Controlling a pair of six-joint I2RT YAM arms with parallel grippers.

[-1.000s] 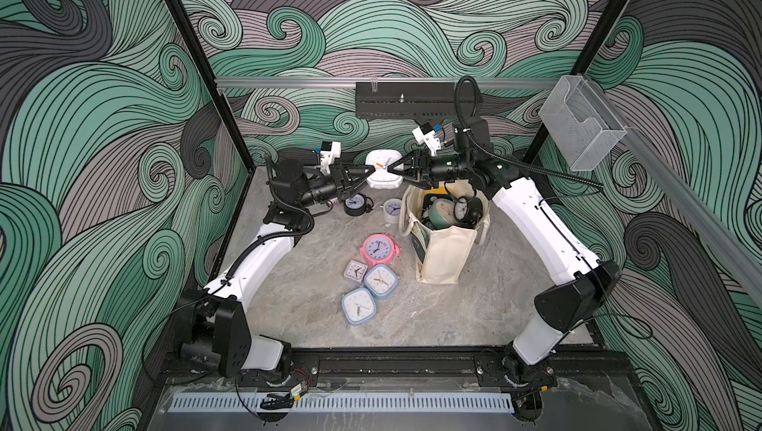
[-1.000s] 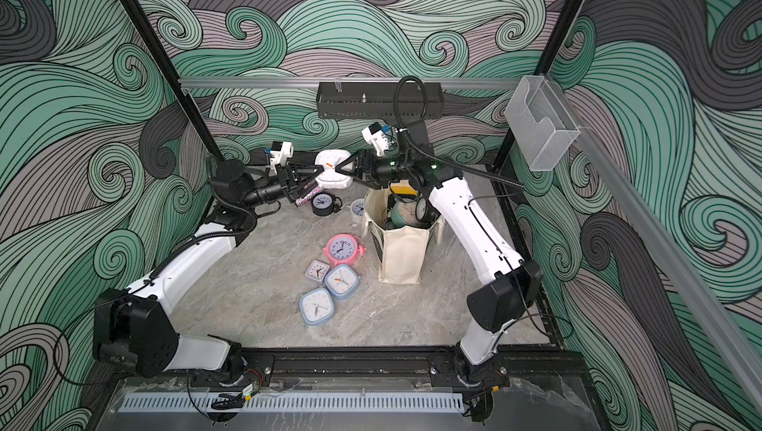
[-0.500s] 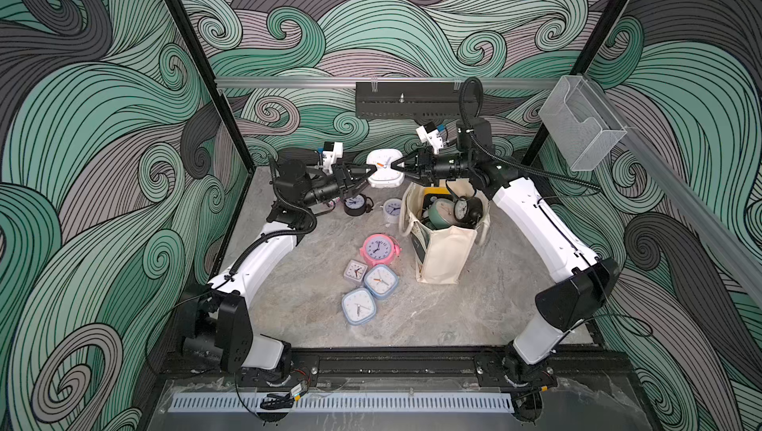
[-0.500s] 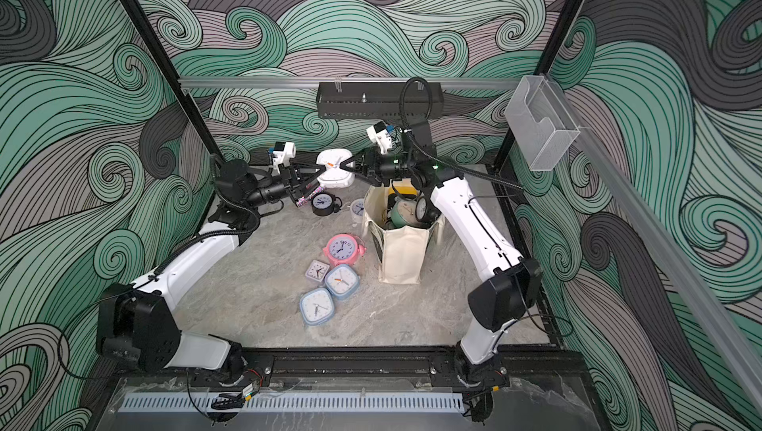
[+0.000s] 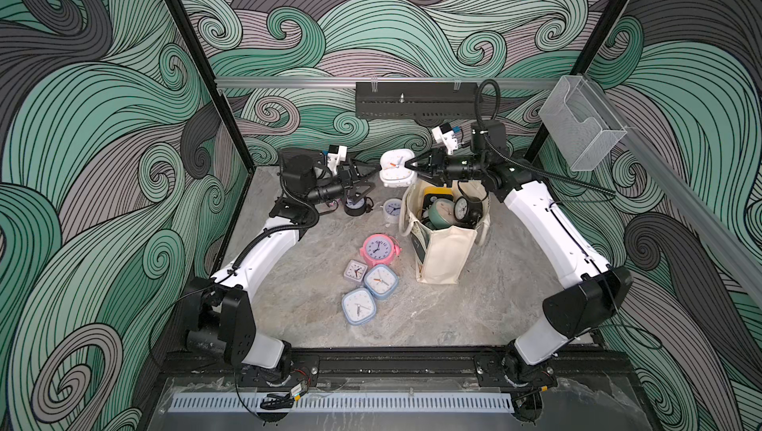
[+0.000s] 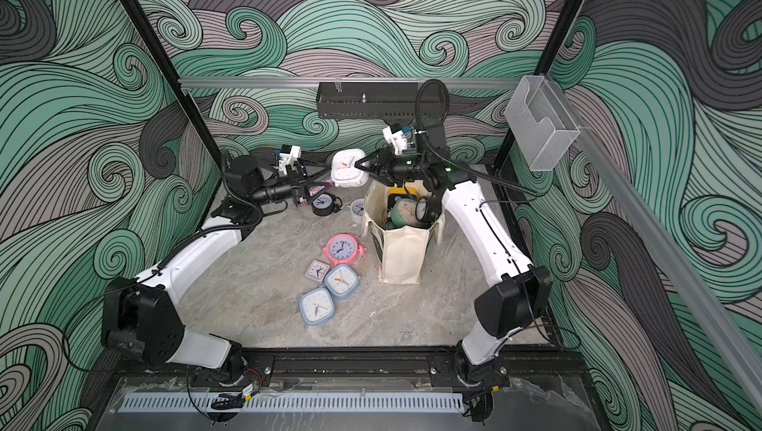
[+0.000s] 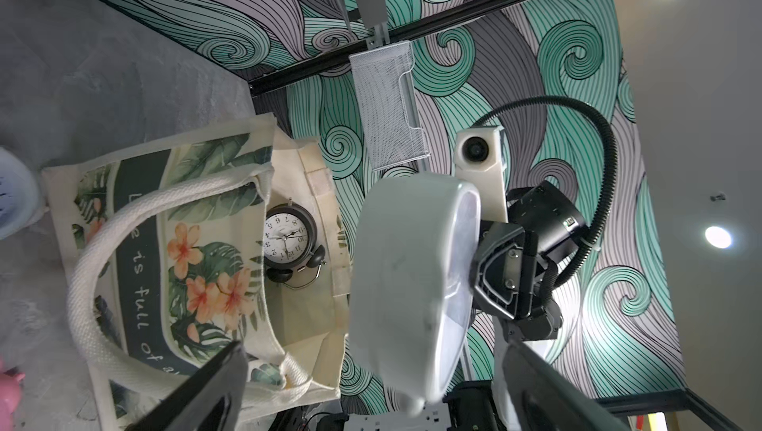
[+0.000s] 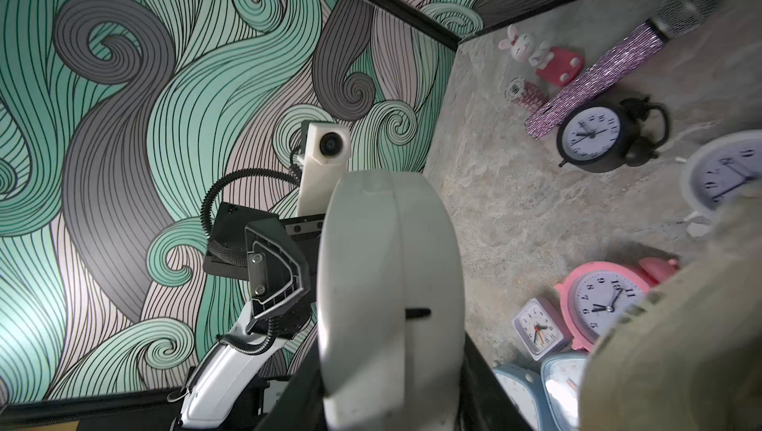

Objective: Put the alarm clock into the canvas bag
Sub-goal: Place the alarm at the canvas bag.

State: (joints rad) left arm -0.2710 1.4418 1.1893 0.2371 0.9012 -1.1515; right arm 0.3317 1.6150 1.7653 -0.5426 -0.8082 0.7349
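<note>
the white alarm clock (image 5: 396, 169), pinched aloft in the right jaws while the left jaws gape clear of it, is best swung over the nearby canvas bag (image 5: 443, 251) and lowered before release.

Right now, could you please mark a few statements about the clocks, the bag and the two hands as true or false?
1. The white alarm clock hangs in the air, off the table. True.
2. The left hand is clamped on it. False: its fingers stand wide open.
3. The right hand grips the white alarm clock. True.
4. The canvas bag is empty. False: several clocks sit inside.
5. The pink alarm clock rests on the table. True.
</note>
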